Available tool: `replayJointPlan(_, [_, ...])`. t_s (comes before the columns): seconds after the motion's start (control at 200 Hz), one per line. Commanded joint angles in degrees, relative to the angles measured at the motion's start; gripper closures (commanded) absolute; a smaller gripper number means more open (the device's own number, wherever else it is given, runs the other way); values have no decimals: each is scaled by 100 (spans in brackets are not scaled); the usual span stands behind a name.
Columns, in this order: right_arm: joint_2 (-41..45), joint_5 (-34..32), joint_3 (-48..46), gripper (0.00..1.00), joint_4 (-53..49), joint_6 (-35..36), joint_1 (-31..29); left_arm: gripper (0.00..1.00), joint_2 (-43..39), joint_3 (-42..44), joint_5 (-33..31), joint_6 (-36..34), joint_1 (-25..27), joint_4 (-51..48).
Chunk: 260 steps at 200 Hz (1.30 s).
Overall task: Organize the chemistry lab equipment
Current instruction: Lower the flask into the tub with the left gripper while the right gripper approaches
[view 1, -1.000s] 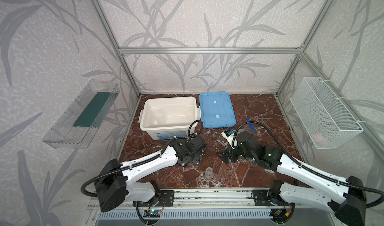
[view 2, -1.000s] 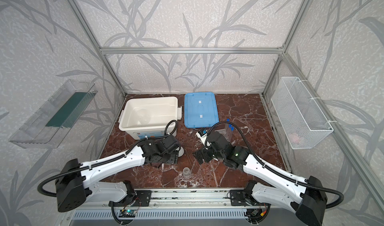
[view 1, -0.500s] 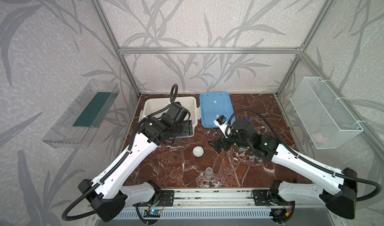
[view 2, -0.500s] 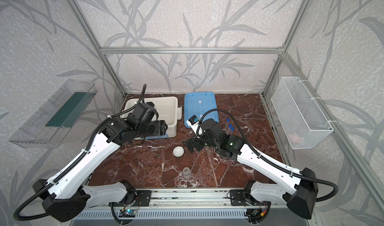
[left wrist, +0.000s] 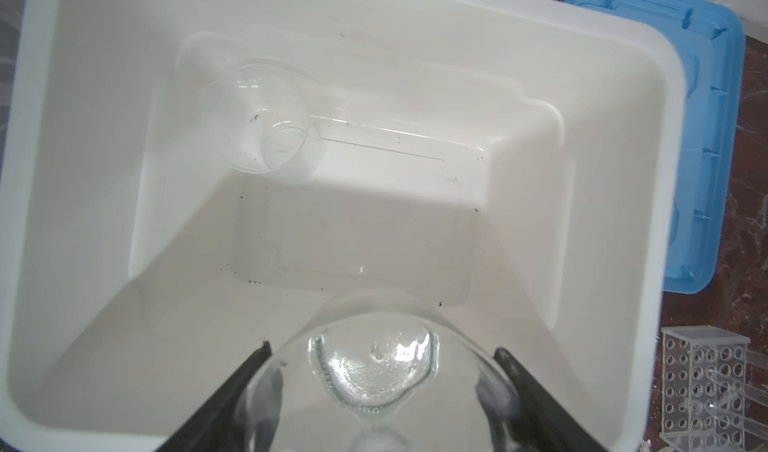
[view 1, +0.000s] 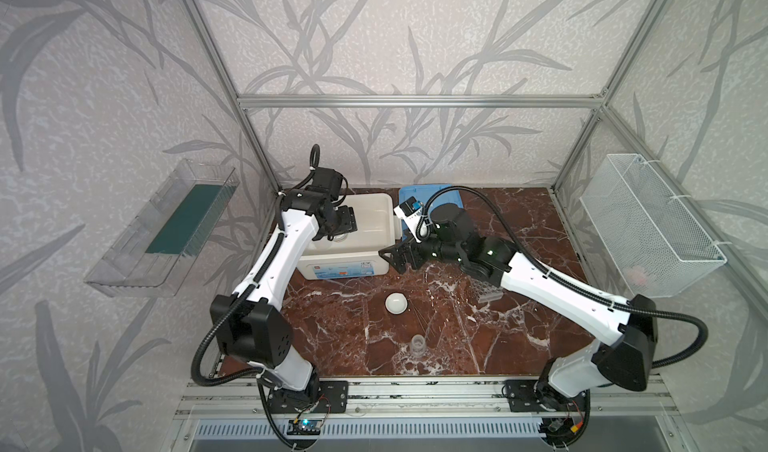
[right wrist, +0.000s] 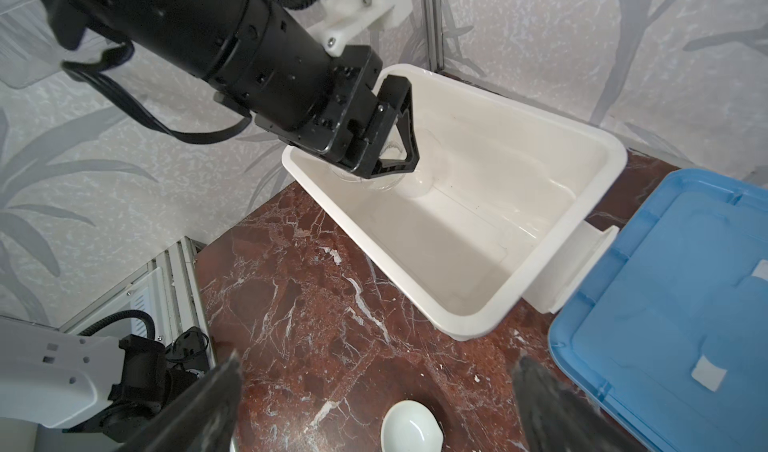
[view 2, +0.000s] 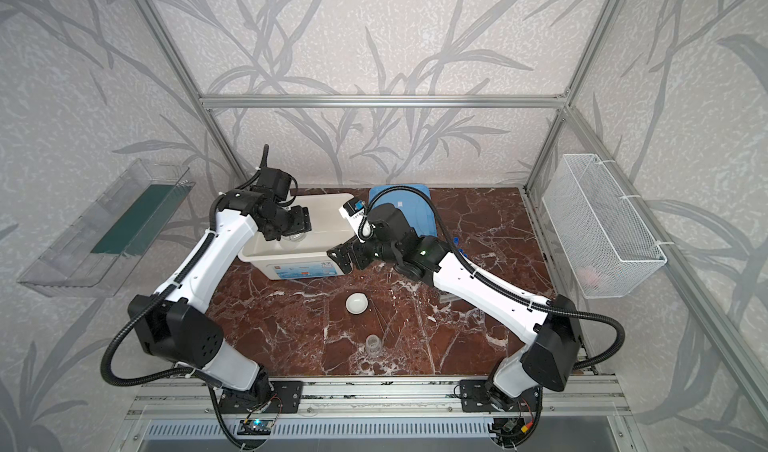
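Clear glass vessel [left wrist: 374,371], clamped in left gripper [left wrist: 382,348], hangs directly above white box [left wrist: 615,179] interior; right gripper [right wrist: 378,360] gapes empty, nearer the dish [right wrist: 411,429]

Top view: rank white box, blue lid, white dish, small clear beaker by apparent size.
1. white box
2. blue lid, partly behind the right arm
3. white dish
4. small clear beaker, only slightly smaller
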<state>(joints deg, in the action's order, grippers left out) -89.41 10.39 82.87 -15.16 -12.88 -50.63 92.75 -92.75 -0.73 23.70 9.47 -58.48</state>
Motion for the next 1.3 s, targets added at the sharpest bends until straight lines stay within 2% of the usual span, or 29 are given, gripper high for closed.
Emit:
replayJointPlan(0.0, [-238,206,304,2,45,-248,1,50,191,-65,139,-182,-217,65])
replayJointPlan(0.22, [-535,152,442,2,110,-329,-8,52,589,394,344,-200,-350,280])
replayJointPlan(0.545, [-985,252,817,2,40,-425,-8,53,1002,735,4,-169,-393,481])
replayJointPlan(0.655, [-1040,248,836,2,51,-436,-16,53,1102,959,195,-104,-428,710])
replayJointPlan(1.295, [-1195,284,818,3,23,-487,-26,52,1728,1295,-125,206,-487,1179])
